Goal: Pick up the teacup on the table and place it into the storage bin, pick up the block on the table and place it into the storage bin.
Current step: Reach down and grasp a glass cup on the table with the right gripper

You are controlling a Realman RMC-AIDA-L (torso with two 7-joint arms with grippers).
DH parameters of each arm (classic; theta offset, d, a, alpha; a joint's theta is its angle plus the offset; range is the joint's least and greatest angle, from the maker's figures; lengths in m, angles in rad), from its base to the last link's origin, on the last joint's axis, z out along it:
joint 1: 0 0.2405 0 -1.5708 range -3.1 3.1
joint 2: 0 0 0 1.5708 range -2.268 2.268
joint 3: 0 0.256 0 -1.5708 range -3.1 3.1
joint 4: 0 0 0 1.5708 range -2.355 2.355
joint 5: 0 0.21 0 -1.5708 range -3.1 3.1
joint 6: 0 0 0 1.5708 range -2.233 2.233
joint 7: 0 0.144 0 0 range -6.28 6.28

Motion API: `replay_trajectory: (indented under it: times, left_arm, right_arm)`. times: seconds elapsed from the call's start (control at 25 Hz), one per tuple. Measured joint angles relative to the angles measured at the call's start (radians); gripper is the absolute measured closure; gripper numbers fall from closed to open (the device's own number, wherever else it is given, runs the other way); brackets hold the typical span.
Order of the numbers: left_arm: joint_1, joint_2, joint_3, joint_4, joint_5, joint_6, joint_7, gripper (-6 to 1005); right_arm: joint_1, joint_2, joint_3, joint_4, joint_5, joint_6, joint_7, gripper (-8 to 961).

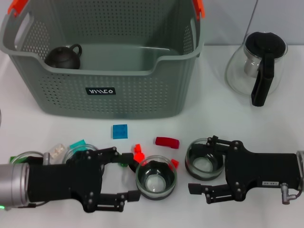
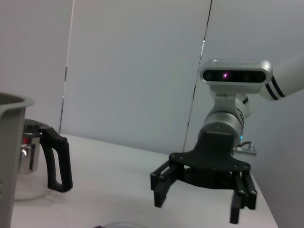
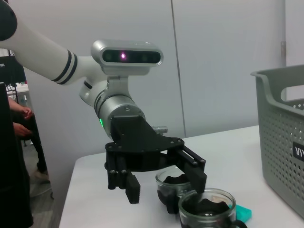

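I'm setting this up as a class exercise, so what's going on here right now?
A two-armed robot is tidying a table into a grey storage bin, which already holds a dark teapot. Both grippers sit low over the table, open and holding nothing: the left gripper beside a glass teacup, the right gripper near another. A blue block and red pieces lie loose.

**Two white arms, black claws**

Each arm is glossy white with dark bands near the wrist, ending in a silver metal cuff. A small green light glows on the left cuff. Above each cuff sits a silver bar-shaped camera with a pink light. The left gripper [image 1: 127,176] and right gripper [image 1: 200,165] are matte black, angular, built from linked bars, with ridged finger pads [image 3: 133,193]. A small white label marks the right one.
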Motion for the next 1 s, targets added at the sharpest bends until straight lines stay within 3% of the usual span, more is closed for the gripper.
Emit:
replay_trajectory:
  times: [1.0]
  left_arm:
    - [-0.006, 0.007, -0.034, 0.008, 0.041, -0.003, 0.003, 176]
  right_arm:
    - [-0.031, -0.002, 0.013, 0.0, -0.008, 0.028, 0.054, 31]
